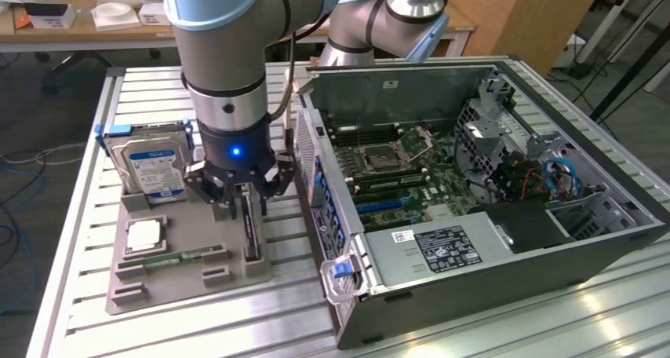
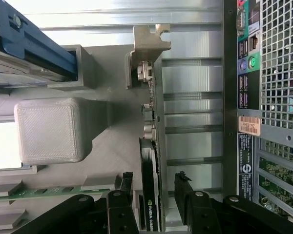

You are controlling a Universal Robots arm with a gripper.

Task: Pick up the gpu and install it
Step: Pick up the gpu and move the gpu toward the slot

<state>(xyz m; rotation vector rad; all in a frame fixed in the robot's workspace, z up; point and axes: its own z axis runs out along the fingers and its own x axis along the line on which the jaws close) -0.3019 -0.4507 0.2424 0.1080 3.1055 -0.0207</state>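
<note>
The gpu is a thin dark card with a silver end bracket. It stands on edge in a slot of the grey holder tray, just beside the open computer case. My gripper hangs right over the card's near end. In the wrist view the gpu runs between my two black fingers, one on each side, with a gap showing on both sides. The gripper is open and holds nothing.
On the same tray, a hard drive with a blue-white label stands upright at the back, a square chip lies flat, and a green RAM stick stands on edge. The case's perforated rear panel is close to the card. The motherboard lies exposed inside.
</note>
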